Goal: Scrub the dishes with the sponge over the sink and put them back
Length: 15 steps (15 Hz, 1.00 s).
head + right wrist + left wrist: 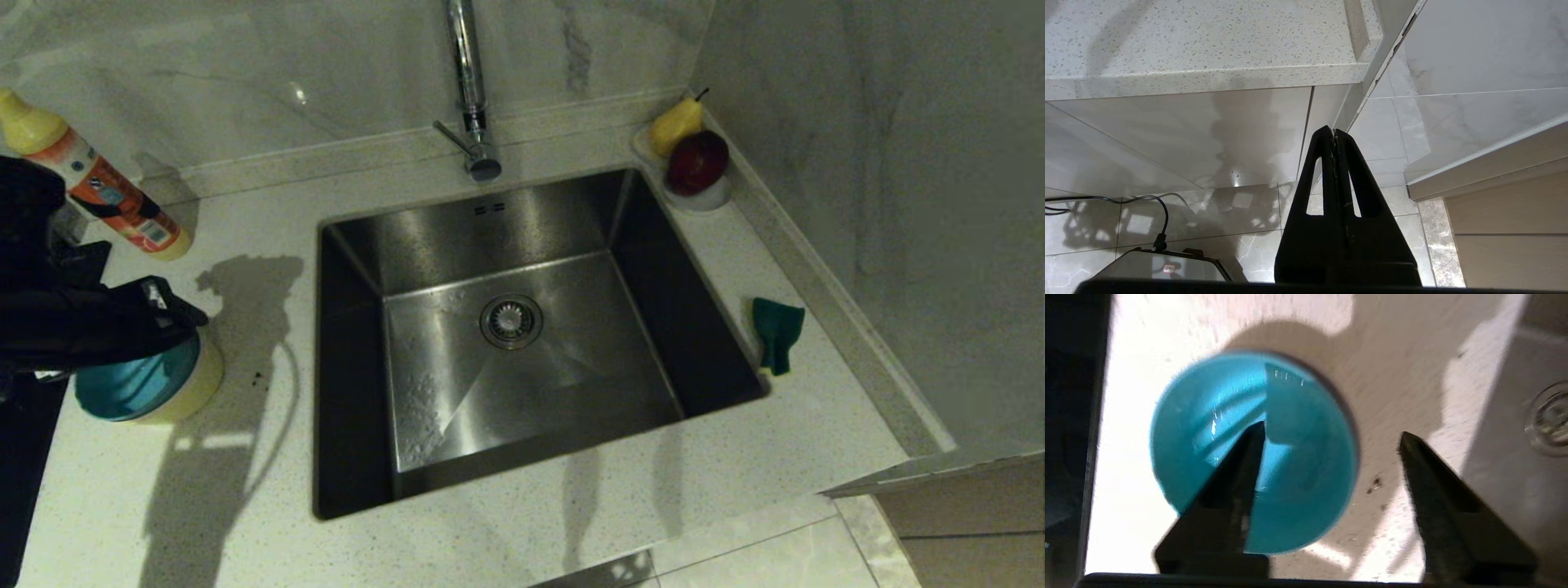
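A light blue bowl (135,385) sits nested in a yellow bowl (204,380) on the counter left of the sink (522,351). My left gripper (181,314) hovers just over them, open. In the left wrist view, one finger (1241,469) is over the blue bowl's (1298,457) inside. The other finger (1429,473) is outside the rim, above the counter, and neither grips the bowl. The sponge (775,331) lies green side up on the counter right of the sink. My right gripper (1334,132) hangs shut below the counter edge, holding nothing.
A dish-soap bottle (98,188) leans at the back left. The chrome tap (469,90) stands behind the sink, whose drain strainer (511,320) is in the middle. A white dish (709,196) with a pear and an apple sits at the back right corner.
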Available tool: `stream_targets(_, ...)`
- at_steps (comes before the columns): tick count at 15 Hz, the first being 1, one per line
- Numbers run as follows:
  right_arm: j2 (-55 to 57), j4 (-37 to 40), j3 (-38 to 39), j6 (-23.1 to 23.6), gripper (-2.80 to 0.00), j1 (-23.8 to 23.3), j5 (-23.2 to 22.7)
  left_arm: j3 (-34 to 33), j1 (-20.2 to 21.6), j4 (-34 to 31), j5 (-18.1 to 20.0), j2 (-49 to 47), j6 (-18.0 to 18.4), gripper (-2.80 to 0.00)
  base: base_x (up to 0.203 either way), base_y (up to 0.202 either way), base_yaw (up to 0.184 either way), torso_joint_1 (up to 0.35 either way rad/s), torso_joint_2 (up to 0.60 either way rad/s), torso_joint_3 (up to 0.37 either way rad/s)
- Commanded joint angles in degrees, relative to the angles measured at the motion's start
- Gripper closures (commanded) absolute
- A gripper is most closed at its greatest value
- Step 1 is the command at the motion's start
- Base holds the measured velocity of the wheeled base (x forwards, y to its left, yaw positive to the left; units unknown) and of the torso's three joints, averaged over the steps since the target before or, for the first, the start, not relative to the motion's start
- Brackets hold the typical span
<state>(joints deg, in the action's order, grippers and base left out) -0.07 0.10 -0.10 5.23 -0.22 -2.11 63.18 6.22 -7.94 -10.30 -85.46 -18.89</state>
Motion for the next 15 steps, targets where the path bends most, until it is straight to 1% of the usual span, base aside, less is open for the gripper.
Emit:
stream_targets(1, -0.01, -0.01, 0.01, 0.04, 0.0, 0.04, -0.09, 2.6, 0.02, -0.69, -0.07, 2.4, -0.15, -2.8, 0.0, 0.0, 0.0, 0.0, 0.0, 0.0)
stream_targets(6, -0.01, -0.01, 0.01, 0.04, 0.0, -0.04, -0.09, 4.82, 0.02, -0.96, -0.16, 6.17, 0.47, -2.8, 0.0, 0.0, 0.0, 0.0, 0.0, 0.0)
stream_targets(7, -0.01, -0.01, 0.01, 0.04, 0.0, 0.0, -0.08, 5.98, -0.04, -1.38, -0.16, 6.91, 0.75, 0.0, 0.0, 0.0, 0.0, 0.0, 0.0, 0.0)
stream_targets(11, -0.01, -0.01, 0.01, 0.04, 0.0, 0.04, -0.09, 11.59, -0.05, -0.53, 1.16, 7.41, 1.31, 0.0, 0.0, 0.0, 0.0, 0.0, 0.0, 0.0)
stream_targets(12, -0.01, -0.01, 0.01, 0.04, 0.0, 0.04, -0.01, 13.08, -0.28, -0.21, 1.34, 6.76, 2.07, 0.0, 0.0, 0.0, 0.0, 0.0, 0.0, 0.0)
stream_targets(13, -0.01, -0.01, 0.01, 0.04, 0.0, 0.04, 0.0, 14.13, -1.35, 0.32, 1.9, 6.19, 4.32, 0.0, 0.0, 0.0, 0.0, 0.0, 0.0, 0.0)
stream_targets(15, -0.01, -0.01, 0.01, 0.04, 0.0, -0.02, -0.04, 15.67, -5.21, 1.54, 3.72, 5.75, 9.11, 0.0, 0.0, 0.0, 0.0, 0.0, 0.0, 0.0)
